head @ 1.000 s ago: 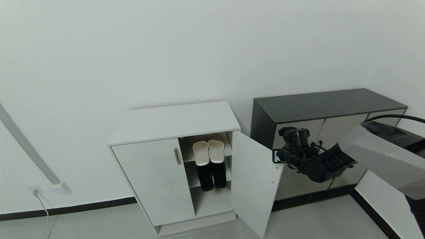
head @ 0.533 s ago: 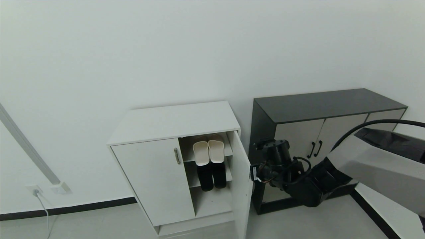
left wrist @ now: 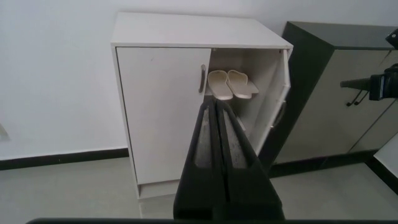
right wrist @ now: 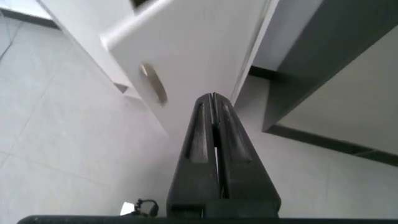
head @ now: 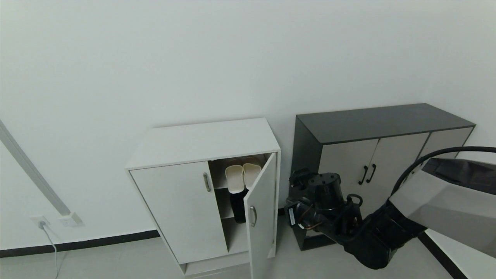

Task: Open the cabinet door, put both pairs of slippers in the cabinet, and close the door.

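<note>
The white cabinet [head: 201, 143] stands against the wall, its left door [head: 182, 211] shut and its right door [head: 261, 209] swung about halfway in. Cream slippers [head: 242, 176] lie on the upper shelf, and black slippers [head: 237, 207] sit below them, partly hidden by the door. My right arm [head: 321, 201] is just right of that door. My right gripper [right wrist: 213, 98] is shut, its tip just off the door's outer face [right wrist: 205, 50] near the hinge side. My left gripper [left wrist: 216, 106] is shut and empty, held well back from the cabinet [left wrist: 199, 28], facing the cream slippers [left wrist: 233, 84].
A dark-topped cabinet [head: 379, 122] with grey doors stands right beside the white one, leaving a narrow gap. A wall socket with a cable [head: 40, 223] is low at the left. Bare grey floor [head: 97, 259] lies in front.
The right door has swung from wide open to about half shut. My right arm has moved left along with it.
</note>
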You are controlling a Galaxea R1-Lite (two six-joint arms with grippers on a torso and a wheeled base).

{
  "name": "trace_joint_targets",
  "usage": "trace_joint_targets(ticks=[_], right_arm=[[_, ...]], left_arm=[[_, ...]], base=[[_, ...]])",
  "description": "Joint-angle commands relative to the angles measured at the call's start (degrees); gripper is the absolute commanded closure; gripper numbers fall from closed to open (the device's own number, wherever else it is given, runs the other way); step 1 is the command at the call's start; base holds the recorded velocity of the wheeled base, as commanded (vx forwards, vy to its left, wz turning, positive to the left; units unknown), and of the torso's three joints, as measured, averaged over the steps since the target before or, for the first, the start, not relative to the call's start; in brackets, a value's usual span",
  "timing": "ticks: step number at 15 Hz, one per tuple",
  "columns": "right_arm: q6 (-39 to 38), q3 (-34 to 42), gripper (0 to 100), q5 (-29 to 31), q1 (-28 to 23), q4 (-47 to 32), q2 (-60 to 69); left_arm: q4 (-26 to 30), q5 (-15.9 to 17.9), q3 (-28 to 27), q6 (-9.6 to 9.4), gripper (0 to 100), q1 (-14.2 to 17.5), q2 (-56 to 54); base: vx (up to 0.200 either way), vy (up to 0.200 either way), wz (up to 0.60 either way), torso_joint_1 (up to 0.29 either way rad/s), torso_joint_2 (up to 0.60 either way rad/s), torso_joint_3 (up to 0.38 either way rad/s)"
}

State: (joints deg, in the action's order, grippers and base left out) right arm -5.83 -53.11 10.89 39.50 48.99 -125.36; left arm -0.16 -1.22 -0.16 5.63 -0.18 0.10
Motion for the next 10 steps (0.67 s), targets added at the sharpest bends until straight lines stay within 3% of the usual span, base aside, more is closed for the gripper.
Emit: trace_joint_targets(ticks=[1,4,10], right_arm=[[0.03,0.64,100,-0.16,0.05,0.14,0.64],[0.11,0.56,100,-0.25,0.05,0.22,0.55],[-0.15,0.73,100,-0.34,0.76,1.19,0.38]], left_arm=[[-0.02,-0.01,-0.02,-0.01,100,0.01,0.08],[-0.02,-0.01,-0.02,-0.01,100,0.01,0.08],[-0.02,-0.01,-0.02,-0.01,100,0.01,0.08]], base=[[0.0,0.0,0.0,0.0,0.0,0.0],[0.0,0.0,0.0,0.0,0.0,0.0],[0.0,0.0,0.6,0.001,0.01,0.002]])
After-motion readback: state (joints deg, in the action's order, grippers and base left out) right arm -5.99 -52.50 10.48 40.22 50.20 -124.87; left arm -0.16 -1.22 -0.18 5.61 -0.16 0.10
